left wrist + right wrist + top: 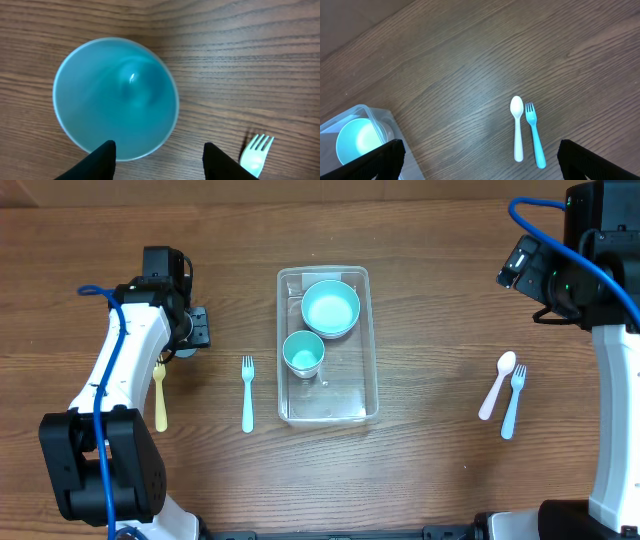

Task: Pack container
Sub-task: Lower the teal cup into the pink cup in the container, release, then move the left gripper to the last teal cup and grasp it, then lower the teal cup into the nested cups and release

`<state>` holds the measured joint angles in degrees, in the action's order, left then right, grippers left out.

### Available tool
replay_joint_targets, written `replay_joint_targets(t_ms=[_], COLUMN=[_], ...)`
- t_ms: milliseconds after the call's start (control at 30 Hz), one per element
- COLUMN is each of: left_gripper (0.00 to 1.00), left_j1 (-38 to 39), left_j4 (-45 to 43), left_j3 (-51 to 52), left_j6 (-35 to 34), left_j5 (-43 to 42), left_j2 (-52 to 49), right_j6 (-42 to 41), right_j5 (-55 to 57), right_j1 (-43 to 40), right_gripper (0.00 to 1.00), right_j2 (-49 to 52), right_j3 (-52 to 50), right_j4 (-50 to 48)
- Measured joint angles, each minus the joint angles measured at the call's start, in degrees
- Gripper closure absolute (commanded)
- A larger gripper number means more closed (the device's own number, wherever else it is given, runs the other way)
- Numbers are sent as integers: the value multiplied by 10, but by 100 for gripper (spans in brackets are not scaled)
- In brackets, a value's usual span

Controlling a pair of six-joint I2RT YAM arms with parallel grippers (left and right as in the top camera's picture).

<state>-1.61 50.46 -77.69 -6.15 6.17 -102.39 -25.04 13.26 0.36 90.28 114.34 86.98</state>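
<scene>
- The container is found upright and open-topped at the middle of the table.
- A light-blue bowl is seated in its far end, and a light-blue cup is set just nearer; both are inside it.
- The left fingers are about half open over a second cup, which stands on the table to the left of the container. Contact cannot be told.
- A pale fork is noted beside that cup.
- The right fingers are held wide, with nothing between them.
- A white spoon and a blue fork are laid side by side, well to the right of the container.
</scene>
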Motion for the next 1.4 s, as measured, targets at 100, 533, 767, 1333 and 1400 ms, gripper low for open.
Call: replay_joint_targets(t_ms=[100,533,767,1333,1400], left_gripper=[59,72,96,96,96], left_j1=[0,0,0,170,227], left_j4=[-32,-100,-106,233,255], left_j3=[5,41,41,-326,-332], left_j6=[32,81,90,29,10], left_j5=[-9,-12,-12,-42,-45], left_j2=[0,0,-10,-20,-20], right_j6=[0,0,0,0,0], right_j5=[0,0,0,0,0], right_j1=[0,0,0,0,0], right_gripper=[0,0,0,0,0], right_j2=[0,0,0,0,0], right_j3=[0,0,0,0,0], right_j4=[0,0,0,0,0])
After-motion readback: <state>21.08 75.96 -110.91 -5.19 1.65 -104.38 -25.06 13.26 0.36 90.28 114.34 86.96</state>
